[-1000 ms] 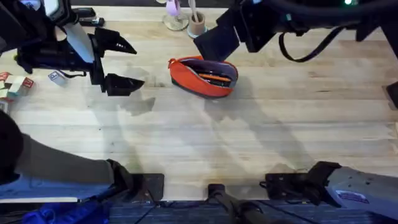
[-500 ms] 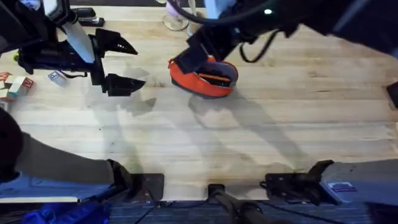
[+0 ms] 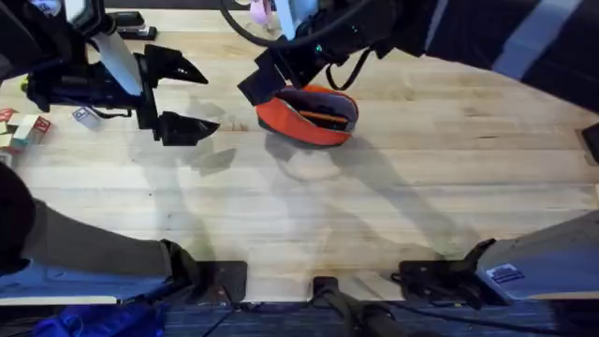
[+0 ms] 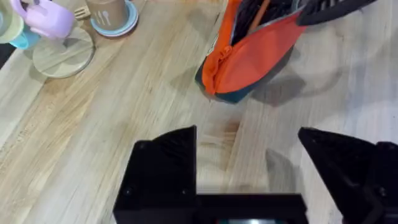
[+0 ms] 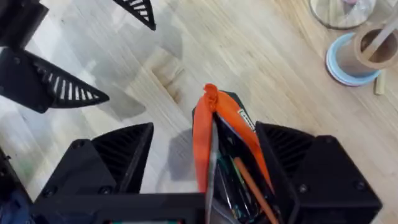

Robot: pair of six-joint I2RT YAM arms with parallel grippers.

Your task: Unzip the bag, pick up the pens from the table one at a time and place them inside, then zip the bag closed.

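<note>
The orange bag (image 3: pixel 307 120) lies on the table (image 3: pixel 393 206) at centre back, its zipper open. Slim dark pens (image 3: pixel 324 115) show inside its mouth, among coloured sticks (image 5: pixel 239 180). My right gripper (image 3: pixel 274 80) hangs over the bag's left end. In the right wrist view it (image 5: pixel 205 134) is open, one finger on each side of the bag's tip (image 5: pixel 202 143), not closed on it. My left gripper (image 3: pixel 192 94) stands open to the left of the bag, apart from it. The left wrist view shows the bag (image 4: pixel 252 59) ahead of these open fingers (image 4: pixel 165 162).
A lavender mug on a wooden disc (image 4: pixel 59 50) and a brown cup on a blue coaster (image 5: pixel 357 53) stand behind the bag. A black stapler (image 3: pixel 126 21) lies at the back left, small blocks (image 3: pixel 23 126) at the left edge. Bare planks fill the front.
My right arm swung in from the back right, leftward and down, until its gripper came over the bag's left end. The left arm and the bag have stayed where they were.
</note>
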